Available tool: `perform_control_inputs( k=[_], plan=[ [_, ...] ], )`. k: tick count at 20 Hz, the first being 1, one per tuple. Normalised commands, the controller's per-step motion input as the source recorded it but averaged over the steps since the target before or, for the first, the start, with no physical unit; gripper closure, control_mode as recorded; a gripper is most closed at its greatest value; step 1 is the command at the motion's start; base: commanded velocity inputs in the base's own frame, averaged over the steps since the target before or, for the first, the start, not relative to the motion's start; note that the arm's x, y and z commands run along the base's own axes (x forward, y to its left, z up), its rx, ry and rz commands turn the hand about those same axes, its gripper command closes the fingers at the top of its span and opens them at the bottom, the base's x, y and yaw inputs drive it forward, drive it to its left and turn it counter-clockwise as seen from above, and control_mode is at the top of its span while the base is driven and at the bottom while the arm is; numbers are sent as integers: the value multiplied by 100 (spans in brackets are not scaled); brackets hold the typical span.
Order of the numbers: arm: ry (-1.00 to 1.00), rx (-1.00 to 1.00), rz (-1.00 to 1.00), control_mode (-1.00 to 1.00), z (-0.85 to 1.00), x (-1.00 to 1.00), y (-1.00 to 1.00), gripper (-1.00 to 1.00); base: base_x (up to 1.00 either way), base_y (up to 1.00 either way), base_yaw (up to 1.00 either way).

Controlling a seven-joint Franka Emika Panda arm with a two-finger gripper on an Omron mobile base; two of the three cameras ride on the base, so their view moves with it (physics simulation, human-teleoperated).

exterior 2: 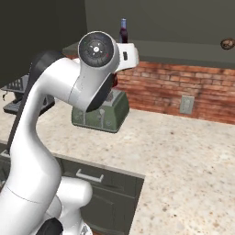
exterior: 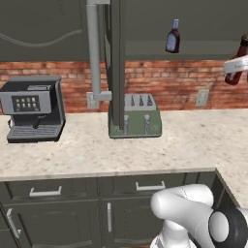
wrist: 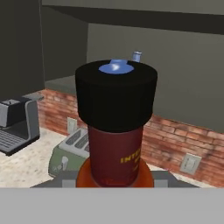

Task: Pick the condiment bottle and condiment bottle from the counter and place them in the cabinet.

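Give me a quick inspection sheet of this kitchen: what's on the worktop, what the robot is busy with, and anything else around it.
Surface: speckled beige counter, dark drawers below.
Job's things: one dark red bottle with a blue cap stands in the cabinet; a second red bottle with a black cap is held up high near the cabinet.
Clutter: green toaster and black coffee machine on the counter.
Hand: hand closed on the black-capped bottle.
Cables: nothing seen.
Surroundings: red brick wall with wall sockets.
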Motion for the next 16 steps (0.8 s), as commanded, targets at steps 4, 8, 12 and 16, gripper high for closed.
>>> perform_control_inputs(
  k=[4,8,12,16],
  plan=[
    [-1,0,0,-100,22,4,-5,100,0,0,0],
    [-2,0,0,-100,18,10,-4,100,0,0,0],
    [-1,0,0,-100,9,17,-1,100,0,0,0],
    [0,0,0,-100,4,20,-3,100,0,0,0]
  ],
)
